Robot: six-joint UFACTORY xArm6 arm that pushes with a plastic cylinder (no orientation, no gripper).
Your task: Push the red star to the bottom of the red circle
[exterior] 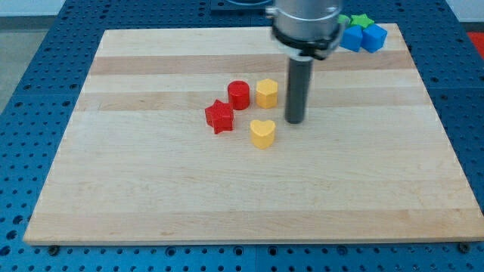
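Observation:
The red star (219,116) lies near the board's middle, just below and left of the red circle (239,94), nearly touching it. A yellow hexagon (266,93) sits right beside the red circle on its right. A yellow heart (262,133) lies below the hexagon and to the right of the star. My tip (294,121) rests on the board to the right of the yellow hexagon and heart, apart from all blocks.
The wooden board (151,196) sits on a blue perforated table. At its top right corner are a blue block (373,38), another blue block (352,38) and a green star (361,20), partly hidden by the arm.

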